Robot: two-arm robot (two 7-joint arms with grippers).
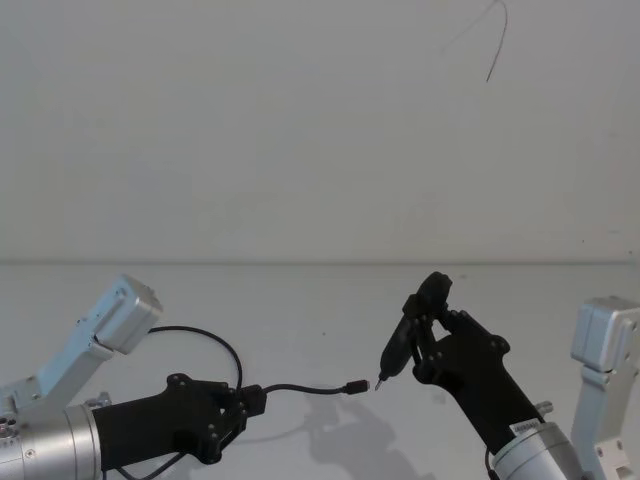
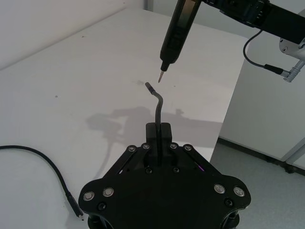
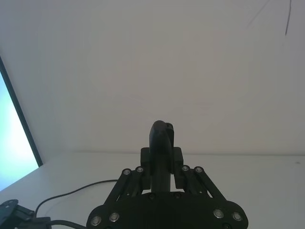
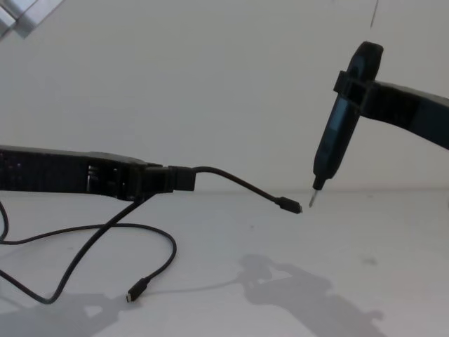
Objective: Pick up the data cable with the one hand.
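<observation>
White tabletop (image 1: 300, 320), plain white wall behind; nothing else on the surface but cord and shadows.

Left gripper (image 4: 175, 179): you have it reaching in low from the left, jaws closed on the data cable (image 4: 238, 186) a short way back from one plug. That held end (image 1: 356, 387) sticks forward out of the jaws, droops slightly and hangs clear of the table. Behind the jaws the cable sags to the tabletop, loops round, and its other plug (image 4: 137, 289) lies flat on the surface, near the front in the chest view.

Right gripper (image 1: 428, 335): closed round a black pen-shaped tool (image 4: 337, 140), held tip-down. The metal tip (image 4: 313, 199) sits just beside the held plug, apart from it by a small gap.

Handling notes:
- Cord reads as very light and limp; the short free length holds a curve, so it has a little stiffness over a short span only.
- Thin against the jaws, smooth sheath. You should expect it to slide or twist in the grip if pulled along its length.
- Best hold, in my judgement, is where you have it: close behind the plug, so the end stays pointed and steady.
- The trailing loop may drag across the table or snag when you lift; raise slowly.

Task appears met at the held end; the far length is not yet off the table.
</observation>
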